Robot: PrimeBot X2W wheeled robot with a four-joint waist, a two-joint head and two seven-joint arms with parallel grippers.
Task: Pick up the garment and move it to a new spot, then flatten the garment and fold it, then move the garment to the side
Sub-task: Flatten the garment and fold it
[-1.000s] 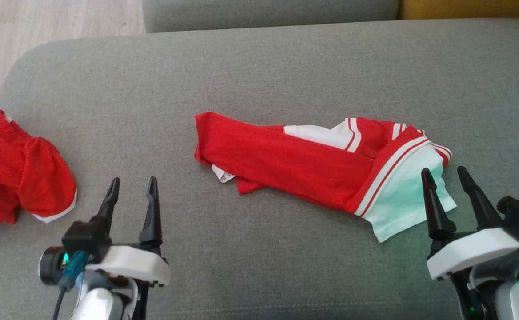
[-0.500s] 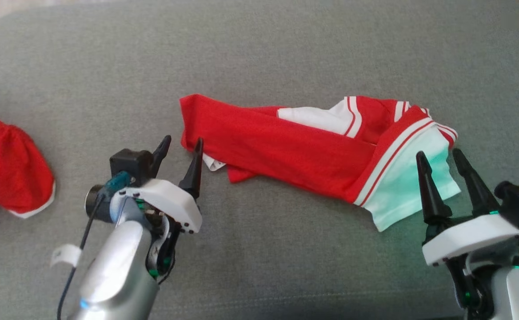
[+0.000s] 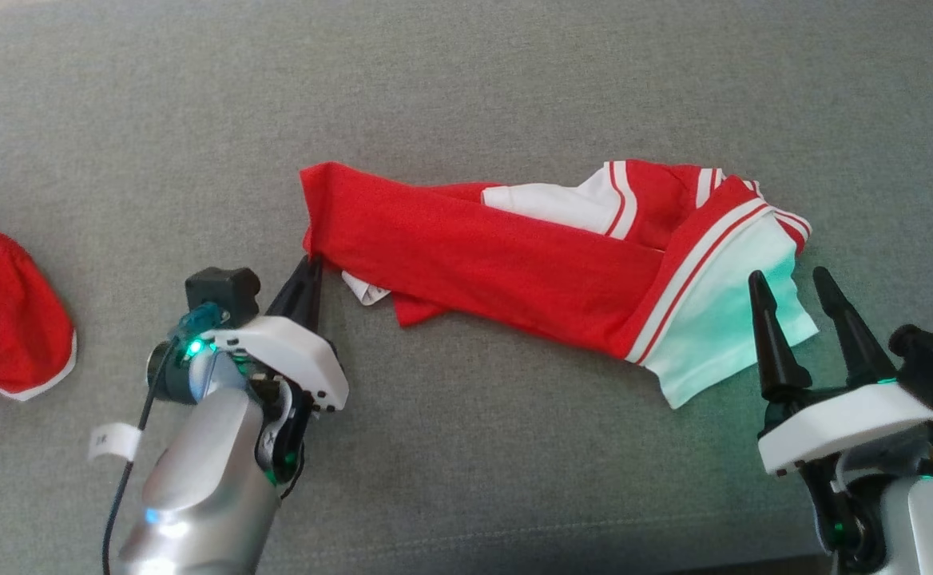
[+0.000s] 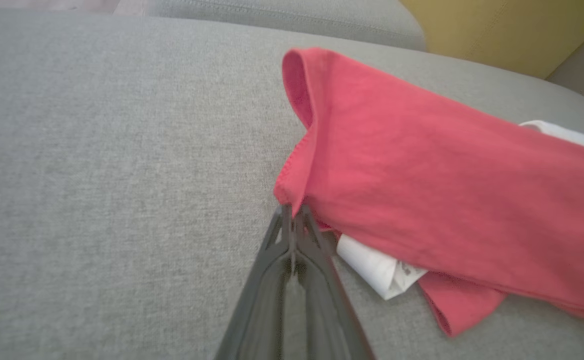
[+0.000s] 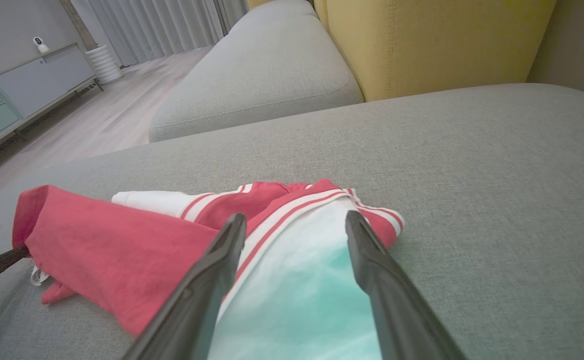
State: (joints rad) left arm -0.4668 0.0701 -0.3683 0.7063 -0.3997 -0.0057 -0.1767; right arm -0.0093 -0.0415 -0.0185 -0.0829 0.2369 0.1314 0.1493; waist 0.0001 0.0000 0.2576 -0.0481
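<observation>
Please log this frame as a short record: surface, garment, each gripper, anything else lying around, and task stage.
surface: grey sofa cushion
garment: red and white jersey, crumpled, lying across the cushion, not flattened
left gripper: shut, pinching the jersey's red left corner
right gripper: open, fingers at the jersey's white end; contact unclear
other item: second red garment with white trim, at the head view's left edge, apart from the jersey
stage: pick-up begun; flattening and folding not yet done
</observation>
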